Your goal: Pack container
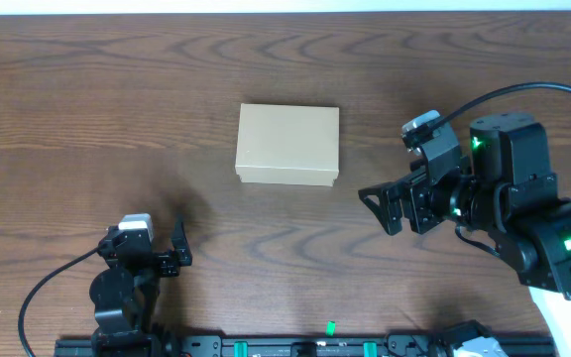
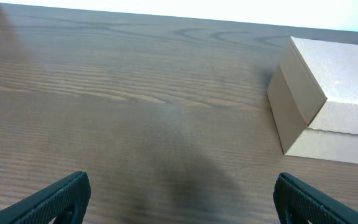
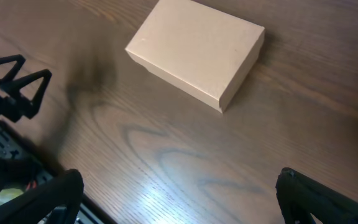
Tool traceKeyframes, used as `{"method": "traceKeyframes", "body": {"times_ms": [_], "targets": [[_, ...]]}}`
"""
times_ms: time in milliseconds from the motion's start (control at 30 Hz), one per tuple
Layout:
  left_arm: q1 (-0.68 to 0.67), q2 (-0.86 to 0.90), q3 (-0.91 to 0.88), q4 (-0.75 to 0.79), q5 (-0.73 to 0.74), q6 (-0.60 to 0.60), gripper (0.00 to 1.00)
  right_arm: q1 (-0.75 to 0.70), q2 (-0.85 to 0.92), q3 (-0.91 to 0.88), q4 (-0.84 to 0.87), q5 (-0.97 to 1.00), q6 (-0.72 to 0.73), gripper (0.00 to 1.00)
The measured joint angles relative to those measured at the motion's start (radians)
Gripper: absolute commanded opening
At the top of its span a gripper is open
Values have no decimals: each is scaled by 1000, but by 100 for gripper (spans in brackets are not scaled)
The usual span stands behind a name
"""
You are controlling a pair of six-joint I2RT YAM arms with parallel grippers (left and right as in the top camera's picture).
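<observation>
The container (image 1: 287, 145) is a plain tan cardboard box, lid shut, lying flat on the wooden table at centre back. It shows at the right edge of the left wrist view (image 2: 331, 99) and at the top of the right wrist view (image 3: 197, 50). My left gripper (image 1: 170, 254) is open and empty near the front left, well short of the box; its fingers frame bare table in the left wrist view (image 2: 182, 199). My right gripper (image 1: 377, 206) is open and empty, to the right of and in front of the box; it also shows in the right wrist view (image 3: 179, 196). No small items are in view.
A black rail (image 1: 295, 345) with a small green piece (image 1: 330, 325) runs along the table's front edge. The left arm's gripper shows at the left of the right wrist view (image 3: 11, 87). The table's far edge (image 1: 285, 10) is at the top.
</observation>
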Motion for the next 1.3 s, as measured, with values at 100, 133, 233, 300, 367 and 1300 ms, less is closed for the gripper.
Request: {"method": "traceKeyframes", "body": {"times_ms": [100,133,233,300,367,1300], "targets": [[0,0,0,0,0,0,95,0,-1,0,-8,32,0,99],[0,0,0,0,0,0,95,0,-3,0,-11,39,0,99],[0,0,0,0,0,0,95,0,-28,-1,-8,71,-2,99],[0,0,0,0,0,0,95,0,-85,-8,14,113,-4,99],[0,0,0,1,1,0,95,0,-155,-32,53,154,-6,99],[0,0,-1,6,3,0,95,-13,-981,-917,365,339,-85,99]]}}
